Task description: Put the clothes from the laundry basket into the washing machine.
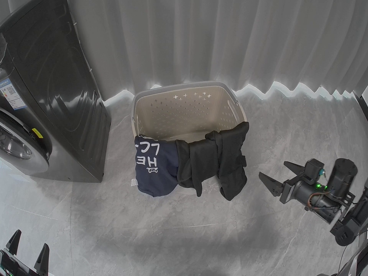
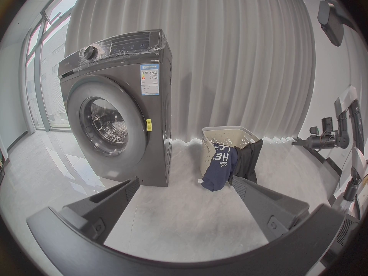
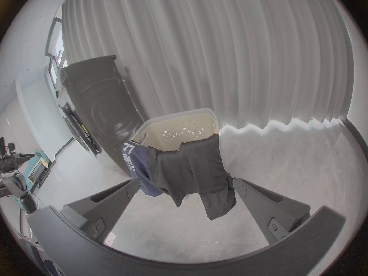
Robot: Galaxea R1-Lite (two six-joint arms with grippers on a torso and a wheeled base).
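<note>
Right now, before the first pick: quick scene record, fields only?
washing machine: on the robot's left, door looks shut
laundry basket: on the floor by the curtain, right of the machine
navy shirt: draped over the basket's near rim, hanging outside
black garment: draped over the same rim, overlapping the shirt's right edge
left gripper: open, empty, well short of the basket
right gripper: open, empty, right of the basket, pointing toward the clothes
</note>
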